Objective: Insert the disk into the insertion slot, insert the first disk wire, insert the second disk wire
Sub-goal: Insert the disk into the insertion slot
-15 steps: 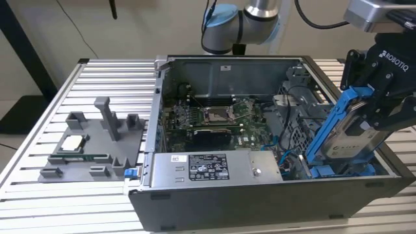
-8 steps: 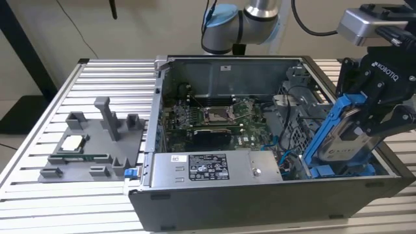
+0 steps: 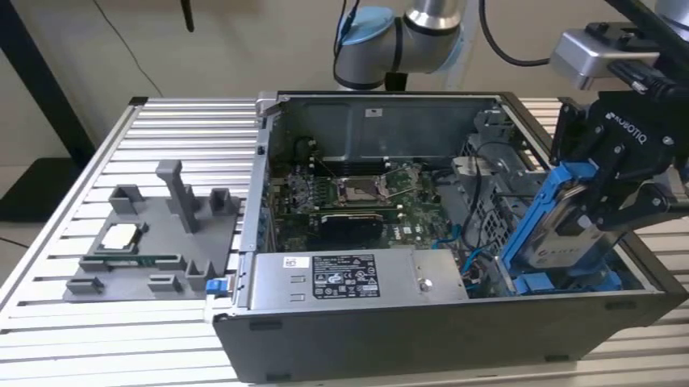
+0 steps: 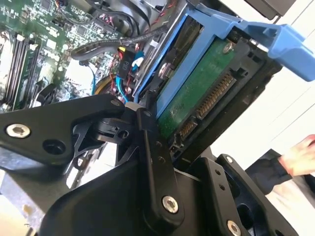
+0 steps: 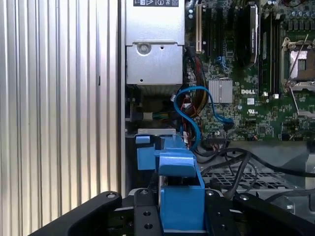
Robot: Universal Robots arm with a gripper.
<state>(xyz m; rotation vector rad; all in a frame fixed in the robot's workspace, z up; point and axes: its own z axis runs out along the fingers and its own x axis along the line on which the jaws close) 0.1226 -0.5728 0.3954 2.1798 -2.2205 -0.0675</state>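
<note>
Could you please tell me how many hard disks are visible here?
1: the disk, held tilted by the gripper over the insertion slot at the exterior view's right. Others may be hidden inside.

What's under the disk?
The blue-tabbed slot sits directly below it. The tilted disk covers the slot's inside.

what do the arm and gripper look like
The arm is silver metal tubing with light blue joint caps; black cables hang beside it. A silver-grey box sits at the wrist. The gripper is matt black with white lettering, its fingers jointed bars with silver screws.
</note>
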